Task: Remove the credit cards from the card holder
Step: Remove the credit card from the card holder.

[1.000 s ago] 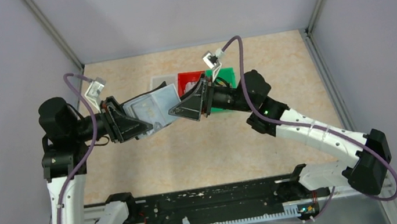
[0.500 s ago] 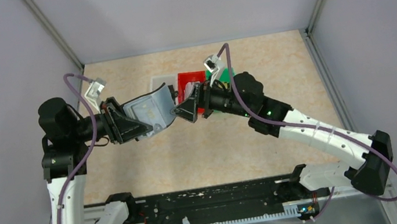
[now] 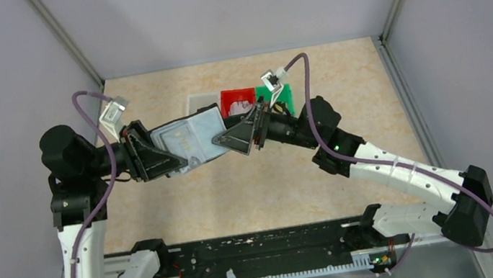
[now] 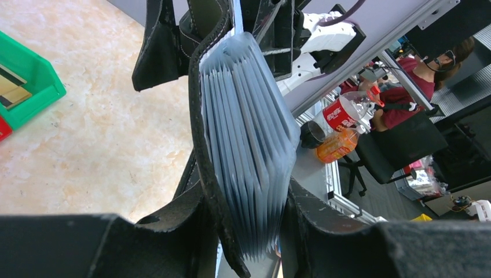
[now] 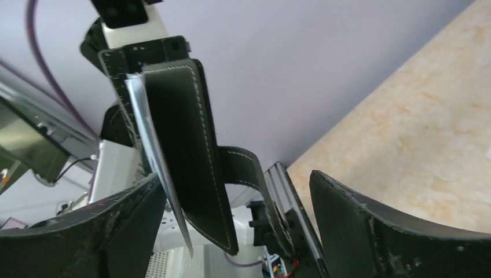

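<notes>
Aloft over the table (image 3: pixel 251 189), we see the black card holder (image 3: pixel 192 136) clamped in our left gripper (image 3: pixel 172 157), clear sleeves (image 4: pixel 249 145) fanned out, our right gripper (image 3: pixel 228 140) spread wide around its far flap (image 5: pixel 191 156), a gold card (image 4: pixel 8 90) lying in the green bin (image 4: pixel 35 75).

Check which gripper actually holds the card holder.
The left gripper: it is clamped on the card holder. The right gripper is open around its far edge.

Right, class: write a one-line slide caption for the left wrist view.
Left end effector grips the black card holder, its clear sleeves fanned out.
</notes>
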